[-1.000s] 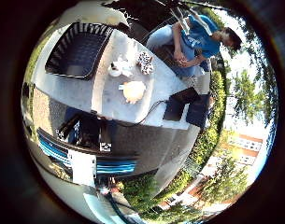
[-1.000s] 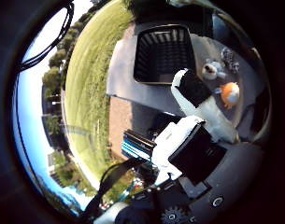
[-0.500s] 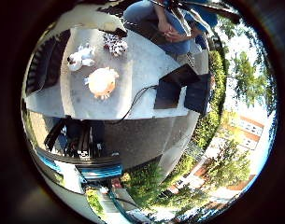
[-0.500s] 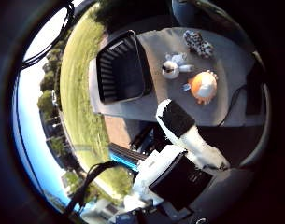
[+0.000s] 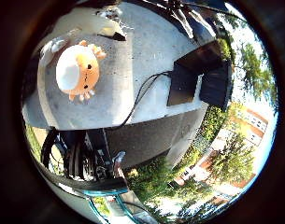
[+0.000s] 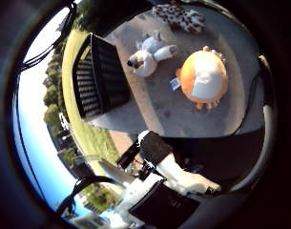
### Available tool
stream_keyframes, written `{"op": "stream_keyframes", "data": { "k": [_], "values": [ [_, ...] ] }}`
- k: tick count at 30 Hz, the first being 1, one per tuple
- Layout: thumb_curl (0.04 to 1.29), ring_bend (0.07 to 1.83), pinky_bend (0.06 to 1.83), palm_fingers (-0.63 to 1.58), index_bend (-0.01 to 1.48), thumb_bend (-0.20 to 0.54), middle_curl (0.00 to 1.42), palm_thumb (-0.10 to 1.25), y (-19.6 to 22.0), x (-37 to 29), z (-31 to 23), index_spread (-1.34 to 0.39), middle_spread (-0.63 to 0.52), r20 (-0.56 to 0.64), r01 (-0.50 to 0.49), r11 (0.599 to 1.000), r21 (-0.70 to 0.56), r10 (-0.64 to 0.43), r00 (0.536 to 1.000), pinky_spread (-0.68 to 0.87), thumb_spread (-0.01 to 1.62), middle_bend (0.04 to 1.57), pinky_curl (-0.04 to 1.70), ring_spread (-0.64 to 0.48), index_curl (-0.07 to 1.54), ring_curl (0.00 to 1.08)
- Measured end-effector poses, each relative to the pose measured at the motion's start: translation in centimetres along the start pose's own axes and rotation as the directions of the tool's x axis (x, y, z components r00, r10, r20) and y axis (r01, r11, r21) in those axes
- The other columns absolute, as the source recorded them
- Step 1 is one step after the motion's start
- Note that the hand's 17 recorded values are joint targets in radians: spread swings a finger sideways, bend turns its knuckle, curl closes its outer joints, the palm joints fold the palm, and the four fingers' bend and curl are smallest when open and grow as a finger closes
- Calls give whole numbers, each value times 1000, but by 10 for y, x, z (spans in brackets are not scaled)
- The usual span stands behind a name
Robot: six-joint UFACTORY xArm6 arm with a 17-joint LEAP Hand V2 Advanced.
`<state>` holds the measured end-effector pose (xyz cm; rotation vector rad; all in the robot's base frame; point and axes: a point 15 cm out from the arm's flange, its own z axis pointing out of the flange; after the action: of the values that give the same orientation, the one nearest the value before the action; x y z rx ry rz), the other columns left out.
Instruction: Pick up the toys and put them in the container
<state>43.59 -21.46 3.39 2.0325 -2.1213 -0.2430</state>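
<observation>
An orange and white plush toy (image 6: 204, 78) lies on the grey table (image 6: 183, 119), and it is the toy closest to my palm. A white plush animal (image 6: 150, 52) lies beside it, toward the black slatted container (image 6: 99, 78). Farther back on the table lies a spotted plush (image 6: 181, 16). My right hand (image 6: 159, 155) hovers above the table's near edge, with one white and black finger stretched out and nothing in it. The container stands at the table's end by the lawn, and I cannot see inside it.
Black flat boxes (image 5: 198, 79) sit at the table's edge on the side away from the container, and a dark cord (image 5: 142, 93) runs from them across the tabletop. Dark equipment (image 5: 81, 154) stands on the ground below the table. Lawn, trees and buildings surround it.
The palm has come down toward the table, so the orange toy and the white one fill more of both views. The toys and the container have stayed in place.
</observation>
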Motion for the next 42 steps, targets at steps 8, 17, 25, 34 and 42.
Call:
{"op": "stream_keyframes", "data": {
  "k": [8, 17, 25, 34, 42],
  "values": [
    [311, 494, 823, 184, 167, -10, 361, 451, -40, 0, 54, 7, 123, -3, 7, 1000, -23, -7, 1000, 518, 1071, 184, 139, 307, 271, 299],
    [380, 700, 884, 681, 121, -18, 447, 642, -22, 14, 93, -94, -31, -83, 9, 980, -201, -27, 996, 517, 1079, 398, 105, 222, 251, 349],
    [434, 1230, 1274, 1014, 168, -6, 701, 751, -9, 30, 77, -333, -165, -83, -5, 962, -272, -18, 996, 399, 1073, 792, 251, 67, 112, 589],
    [558, 1314, 1567, 1095, 418, 43, 914, 996, 8, 24, 38, -620, -220, 10, 1, 958, -285, 2, 1000, 240, 1076, 1032, 409, -43, 36, 691],
    [641, 1355, 1612, 1022, 661, 0, 1020, 1011, 46, -29, -75, -829, -232, 145, 119, 945, -305, -78, 986, 179, 1125, 1083, 481, -81, -14, 746]
  ]
}}
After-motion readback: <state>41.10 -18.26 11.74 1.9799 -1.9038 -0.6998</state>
